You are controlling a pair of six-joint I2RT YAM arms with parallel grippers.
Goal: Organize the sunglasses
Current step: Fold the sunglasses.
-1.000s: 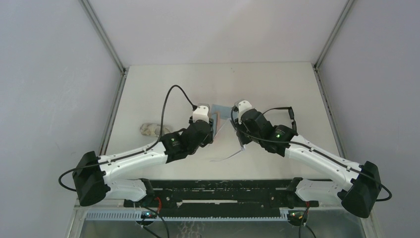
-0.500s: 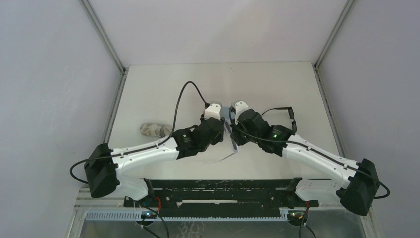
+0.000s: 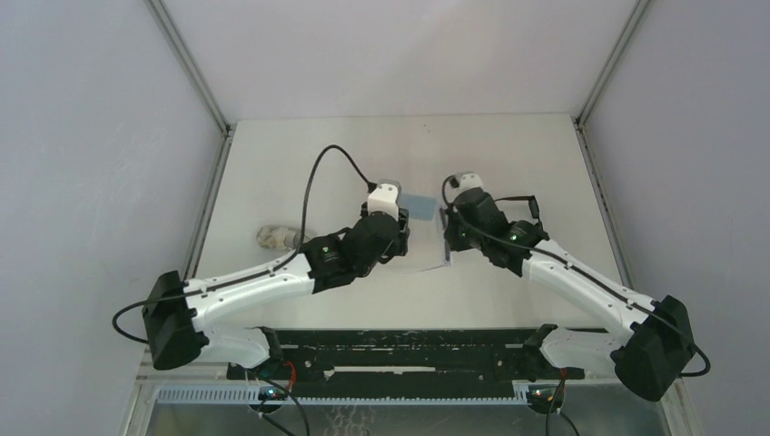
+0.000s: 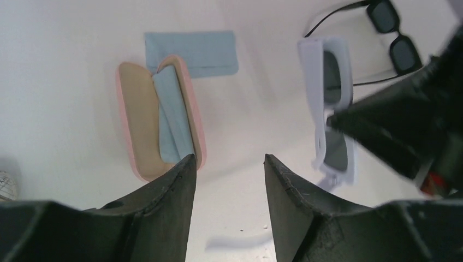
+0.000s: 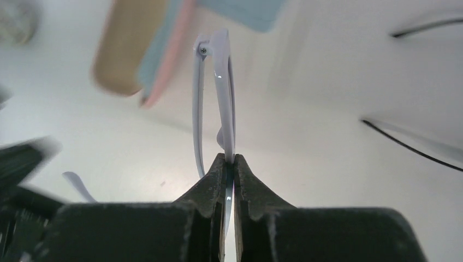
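The right claw point(image 5: 229, 161) is clamped hard on the white-framed sunglasses point(image 5: 224, 82), pinching the rim edge-on so the frame juts out past its tips, above the table point(image 5: 327, 180). The left claw point(image 4: 227, 161) gapes with nothing between its fingers. Ahead and to its left lies the open pink case point(image 4: 136, 125) with a blue cloth point(image 4: 172, 117) tucked inside, and a second blue cloth point(image 4: 199, 52) at the case's far end. The black sunglasses point(image 4: 394, 34) lie ahead to its right, beyond the white pair.
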